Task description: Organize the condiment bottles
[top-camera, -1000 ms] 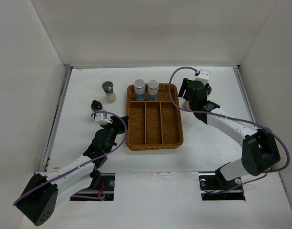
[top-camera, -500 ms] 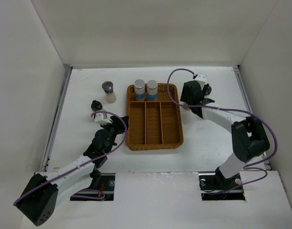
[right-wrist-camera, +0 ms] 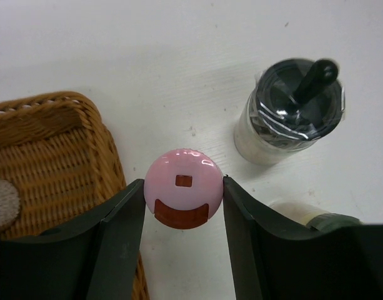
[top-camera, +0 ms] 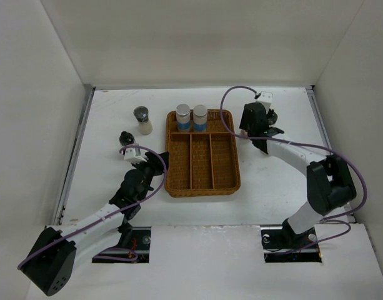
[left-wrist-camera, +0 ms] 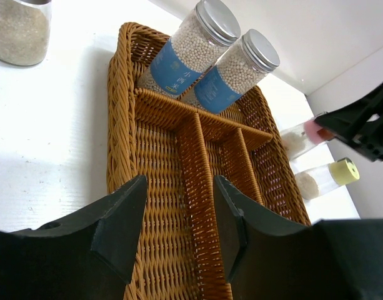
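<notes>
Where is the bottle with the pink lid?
In the right wrist view, the pink-lidded bottle is pinched in the right end effector, just right of the wicker tray, with a black-topped jar close by.

Left arm (top-camera: 97, 215) stretched low from its 7 o'clock base toward 1 o'clock, left gripper (left-wrist-camera: 179, 190) with fingers spread apart, right arm (top-camera: 300, 157) folded at the elbow, forearm reaching toward 10 o'clock, right gripper (right-wrist-camera: 184, 187) clamped on a pink-capped bottle (right-wrist-camera: 182, 172)
</notes>
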`<state>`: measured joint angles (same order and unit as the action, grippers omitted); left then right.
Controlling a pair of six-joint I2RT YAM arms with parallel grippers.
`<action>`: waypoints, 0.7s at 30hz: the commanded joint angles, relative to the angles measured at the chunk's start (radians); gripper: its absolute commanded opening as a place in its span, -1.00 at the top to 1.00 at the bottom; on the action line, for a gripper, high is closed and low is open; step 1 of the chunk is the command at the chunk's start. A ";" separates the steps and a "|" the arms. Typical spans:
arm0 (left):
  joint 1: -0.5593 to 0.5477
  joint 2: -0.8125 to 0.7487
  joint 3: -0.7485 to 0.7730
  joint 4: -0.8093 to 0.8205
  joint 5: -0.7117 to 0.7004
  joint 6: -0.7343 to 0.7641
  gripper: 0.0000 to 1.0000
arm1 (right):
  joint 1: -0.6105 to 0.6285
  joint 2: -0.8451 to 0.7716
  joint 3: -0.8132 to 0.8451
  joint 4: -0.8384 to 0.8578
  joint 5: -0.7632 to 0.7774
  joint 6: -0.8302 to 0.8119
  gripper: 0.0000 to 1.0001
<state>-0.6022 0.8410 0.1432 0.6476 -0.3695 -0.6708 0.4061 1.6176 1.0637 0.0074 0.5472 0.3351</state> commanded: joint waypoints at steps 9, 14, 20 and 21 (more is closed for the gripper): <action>0.011 0.007 -0.016 0.050 0.006 -0.013 0.10 | 0.101 -0.085 0.156 0.091 -0.035 -0.034 0.11; 0.011 0.010 -0.016 0.050 0.006 -0.013 0.09 | 0.141 0.013 0.240 0.091 -0.055 -0.019 0.10; 0.011 0.010 -0.014 0.050 0.006 -0.013 0.09 | 0.168 0.128 0.306 0.083 -0.079 -0.005 0.10; 0.011 0.010 -0.014 0.050 0.006 -0.013 0.09 | 0.170 0.146 0.312 0.082 -0.082 -0.002 0.10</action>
<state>-0.5961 0.8501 0.1432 0.6476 -0.3687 -0.6743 0.5613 1.7359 1.3155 0.0532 0.4850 0.3176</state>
